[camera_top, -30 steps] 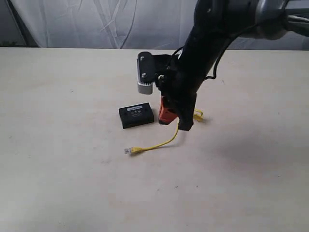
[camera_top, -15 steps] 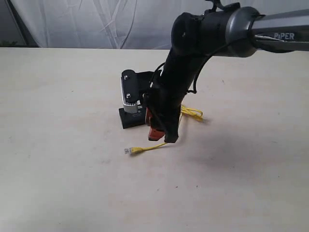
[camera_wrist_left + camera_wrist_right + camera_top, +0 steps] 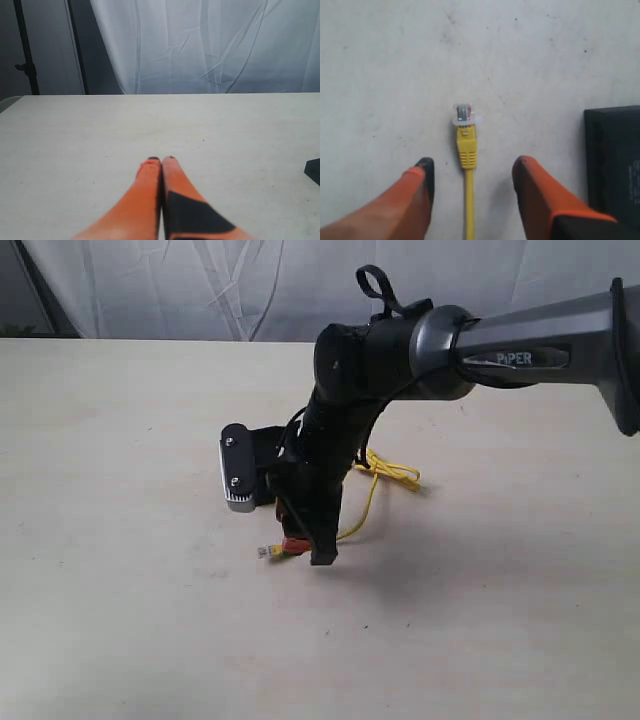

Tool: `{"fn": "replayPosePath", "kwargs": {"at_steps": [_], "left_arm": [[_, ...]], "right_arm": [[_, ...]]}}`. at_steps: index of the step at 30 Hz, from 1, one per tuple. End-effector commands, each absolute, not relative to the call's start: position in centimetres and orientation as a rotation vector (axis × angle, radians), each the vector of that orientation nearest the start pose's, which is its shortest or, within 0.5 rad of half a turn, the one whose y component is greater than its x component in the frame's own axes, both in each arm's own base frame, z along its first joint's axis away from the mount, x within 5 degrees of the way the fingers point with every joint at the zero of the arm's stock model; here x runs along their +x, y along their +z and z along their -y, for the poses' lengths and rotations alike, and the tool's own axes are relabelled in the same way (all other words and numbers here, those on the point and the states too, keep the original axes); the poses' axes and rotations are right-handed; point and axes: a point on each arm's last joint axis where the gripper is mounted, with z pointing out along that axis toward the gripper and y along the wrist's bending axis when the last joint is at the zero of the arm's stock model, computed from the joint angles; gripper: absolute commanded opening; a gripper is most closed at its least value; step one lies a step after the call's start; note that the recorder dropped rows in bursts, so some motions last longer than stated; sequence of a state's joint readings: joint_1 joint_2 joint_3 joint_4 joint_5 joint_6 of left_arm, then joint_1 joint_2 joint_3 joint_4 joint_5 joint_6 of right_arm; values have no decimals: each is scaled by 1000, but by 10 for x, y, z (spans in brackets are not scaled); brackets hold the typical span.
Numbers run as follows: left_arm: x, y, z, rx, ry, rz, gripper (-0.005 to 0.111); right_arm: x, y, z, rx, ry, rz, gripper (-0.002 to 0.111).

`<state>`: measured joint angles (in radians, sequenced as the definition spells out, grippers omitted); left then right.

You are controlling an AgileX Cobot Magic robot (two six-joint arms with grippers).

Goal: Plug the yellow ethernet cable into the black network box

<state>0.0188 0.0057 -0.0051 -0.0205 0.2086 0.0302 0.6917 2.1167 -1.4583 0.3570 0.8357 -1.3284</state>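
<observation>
The yellow ethernet cable (image 3: pixel 467 150) lies flat on the table, its clear plug (image 3: pixel 464 114) pointing away from the wrist. My right gripper (image 3: pixel 473 165) is open and straddles the cord just behind the plug, without touching it. The black network box (image 3: pixel 615 160) lies beside the right-hand finger (image 3: pixel 535 185). In the exterior view the right gripper (image 3: pixel 308 550) hangs low over the plug (image 3: pixel 265 552); the cord (image 3: pixel 360 512) trails back to its loops (image 3: pixel 396 472). The arm and wrist camera hide most of the box there. My left gripper (image 3: pixel 161 160) is shut on nothing above bare table.
The pale table (image 3: pixel 120 540) stretches to a white curtain (image 3: pixel 200 290) at the back. The right arm's silver wrist camera (image 3: pixel 237 470) hangs beside the box. A dark shape (image 3: pixel 313 172) shows at the edge of the left wrist view.
The right arm has swung left and forward and come down, from beside the box to over the plug end of the cable. Cable and box have not moved.
</observation>
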Motion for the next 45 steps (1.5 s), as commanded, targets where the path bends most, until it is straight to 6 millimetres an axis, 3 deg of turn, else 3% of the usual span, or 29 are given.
{"fn": "replayPosePath", "kwargs": {"at_steps": [1,20,23,24,25,26,31,34,37,45], "left_arm": [[56,195,-1,-7,18,-1681,0],[56,195,-1,-7,18,-1681,0],[56,195,-1,-7,18,-1681,0],[56,195,-1,-7,18,-1681,0],[56,195,-1,-7,18,-1681,0],[56,195,-1,-7,18,-1681,0],[56,195,-1,-7,18,-1681,0],[56,197,-1,-7,19,-1658,0],[56,201,-1,-32,-9,-1619,0],[56,207,0,-175,-174,-1545,0]], "right_arm": [[311,138,-286,-2265,296,-1776,50],[314,110,-286,-2327,258,-1786,43],[311,110,-288,-2339,254,-1774,29],[310,110,-289,-2343,253,-1770,21],[309,110,-290,-2362,237,-1754,4],[309,110,-290,-2364,234,-1752,0],[309,111,-290,-2351,235,-1768,-1],[311,118,-288,-2298,201,-1829,-1],[318,128,-276,-2174,37,-2024,-1],[329,134,-247,-1838,69,-2453,-1]]}}
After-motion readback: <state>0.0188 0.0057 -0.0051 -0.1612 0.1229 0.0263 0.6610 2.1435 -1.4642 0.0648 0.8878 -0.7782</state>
